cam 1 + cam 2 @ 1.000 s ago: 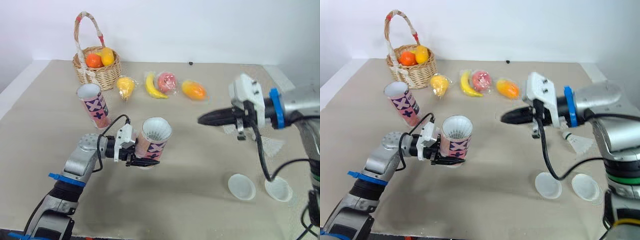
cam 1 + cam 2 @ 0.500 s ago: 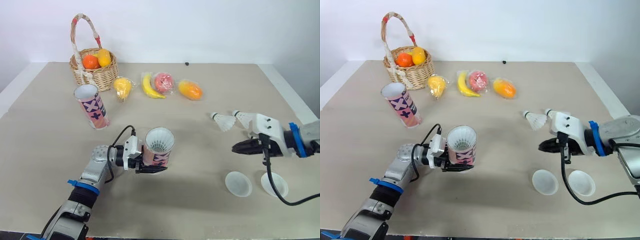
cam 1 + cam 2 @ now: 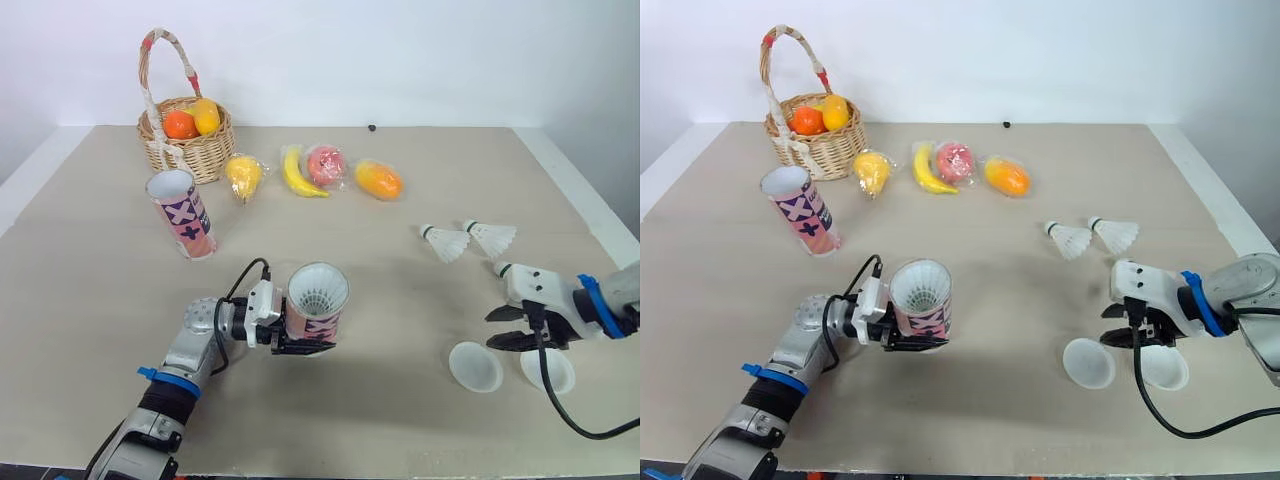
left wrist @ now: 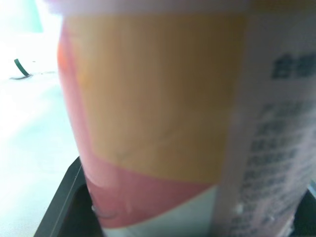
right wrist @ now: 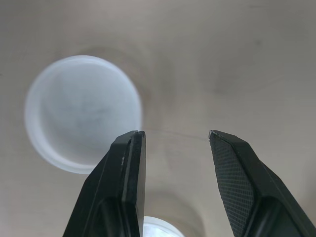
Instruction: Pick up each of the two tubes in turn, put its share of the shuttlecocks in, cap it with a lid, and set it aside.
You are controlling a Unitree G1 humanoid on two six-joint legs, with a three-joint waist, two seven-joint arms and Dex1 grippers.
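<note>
My left gripper (image 3: 292, 340) is shut on a pink-patterned tube (image 3: 316, 308), held upright near the table's front left. White shuttlecock feathers show in its open mouth, and its label (image 4: 163, 113) is close up in the left wrist view. A second, open tube (image 3: 183, 212) stands tilted further back on the left. Three shuttlecocks (image 3: 445, 243) (image 3: 492, 238) lie on the right, one partly hidden behind my right gripper. My right gripper (image 3: 493, 330) is open and hovers low beside two white lids (image 3: 475, 367) (image 3: 548, 370). In the right wrist view one lid (image 5: 84, 113) lies just past the left finger (image 5: 129, 163).
A wicker basket (image 3: 205, 155) with fruit stands at the back left. Wrapped fruit lies in a row behind: a yellow one (image 3: 243, 174), a banana (image 3: 297, 172), a red apple (image 3: 329, 165) and an orange one (image 3: 380, 181). The table's right edge (image 3: 600, 225) runs close to my right arm.
My right gripper has come down from mid-table height and moved right, to just above the lids. Two of the shuttlecocks have come into plain sight. My left gripper still holds the tube.
</note>
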